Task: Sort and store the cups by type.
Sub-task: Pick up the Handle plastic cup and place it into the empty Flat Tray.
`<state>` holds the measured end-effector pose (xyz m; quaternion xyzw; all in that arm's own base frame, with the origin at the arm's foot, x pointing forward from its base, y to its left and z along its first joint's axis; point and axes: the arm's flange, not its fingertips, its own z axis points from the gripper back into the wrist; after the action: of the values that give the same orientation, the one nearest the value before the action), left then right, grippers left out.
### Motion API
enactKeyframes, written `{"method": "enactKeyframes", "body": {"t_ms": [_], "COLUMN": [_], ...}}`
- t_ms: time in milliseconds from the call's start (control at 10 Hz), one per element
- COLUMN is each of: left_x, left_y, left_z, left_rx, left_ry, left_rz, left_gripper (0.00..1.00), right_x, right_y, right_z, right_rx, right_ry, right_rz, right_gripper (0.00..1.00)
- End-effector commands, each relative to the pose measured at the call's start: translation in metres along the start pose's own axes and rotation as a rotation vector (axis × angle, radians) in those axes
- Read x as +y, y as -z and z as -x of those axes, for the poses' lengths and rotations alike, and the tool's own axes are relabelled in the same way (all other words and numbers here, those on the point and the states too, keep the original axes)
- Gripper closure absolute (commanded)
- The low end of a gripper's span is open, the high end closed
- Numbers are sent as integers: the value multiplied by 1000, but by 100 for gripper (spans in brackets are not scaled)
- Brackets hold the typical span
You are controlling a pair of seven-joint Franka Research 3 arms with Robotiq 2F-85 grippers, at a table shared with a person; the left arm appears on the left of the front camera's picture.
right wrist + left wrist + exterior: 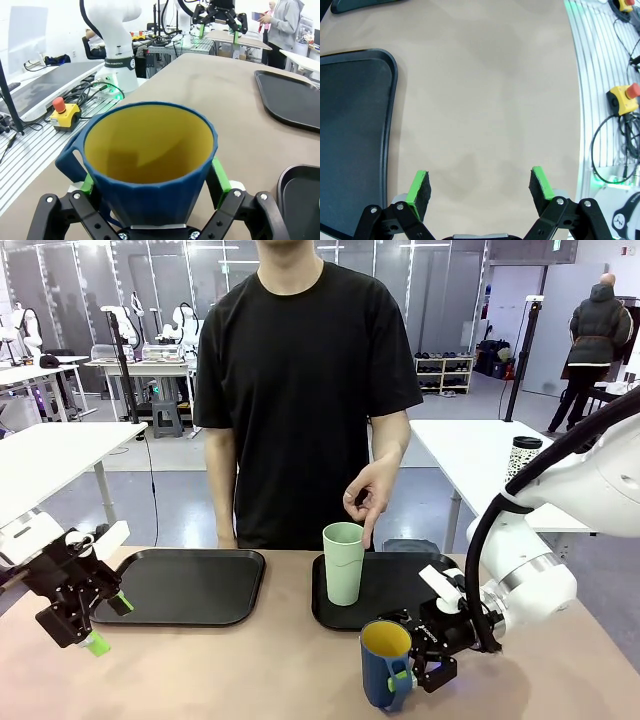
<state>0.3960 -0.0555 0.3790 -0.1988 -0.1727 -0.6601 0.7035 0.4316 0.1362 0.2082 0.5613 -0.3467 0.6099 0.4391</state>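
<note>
The desk [250, 670] is a plain tan surface, with the person's black-shirted torso rising behind its far edge. Taking the right tray [395, 590] as the landmark: it is black with a raised rim and lies on the desk in front of the person, and a matching left tray [185, 585] lies well apart to its left.

The green tumbler [343, 562] stands upright on the right tray's left part. It is tall, pale green, plain and without a handle, and the person's hand [368, 495] hangs just above its rim with a finger pointing down beside it.

The blue mug [384, 665] stands upright on the bare desk just in front of the right tray's near edge. It is shorter than the tumbler, dark blue outside, yellow inside, with faceted walls and a handle.

The right end effector [415, 672] sits at the mug, its green pads on either side of the mug's body in the right wrist view, jaws spread as wide as the mug; whether they press on it I cannot tell.

The left end effector [105, 625] hovers over the desk in front of the left tray's near edge, by its left corner, jaws apart and empty.

Behind the person, a grey-floored room holds white tables and a shoe rack.
</note>
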Motion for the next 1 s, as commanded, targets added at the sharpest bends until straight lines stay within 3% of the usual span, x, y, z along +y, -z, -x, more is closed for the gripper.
{"method": "enactKeyframes", "body": {"t_ms": [0, 300, 400, 500, 600, 700, 800, 900], "left_x": [0, 0, 0, 0, 0, 0, 0, 0], "left_y": [3, 3, 3, 3, 3, 3, 3, 3], "left_z": [1, 1, 1, 1, 1, 1, 1, 1], "left_rx": [-4, -4, -4, -4, -4, -4, -4, -4], "left_ry": [0, 0, 0, 0, 0, 0, 0, 0], "left_rz": [-17, -17, -17, -17, -17, -17, -17, -17], "left_gripper": [0, 0, 0, 0, 0, 0, 0, 0], "right_x": [0, -1, 0, 0, 0, 0, 0, 0], "right_y": [3, 5, 5, 5, 5, 5, 5, 6], "right_z": [11, 14, 15, 15, 16, 17, 17, 14], "right_rx": [0, -16, -9, -12, -18, -17, -17, -27], "right_ry": [-34, -43, -60, -54, -57, -54, -47, -40], "right_rz": [-29, -49, -52, -48, -53, -54, -52, -30], "right_gripper": [0, 0, 18, 18, 37, 23, 55, 38]}}
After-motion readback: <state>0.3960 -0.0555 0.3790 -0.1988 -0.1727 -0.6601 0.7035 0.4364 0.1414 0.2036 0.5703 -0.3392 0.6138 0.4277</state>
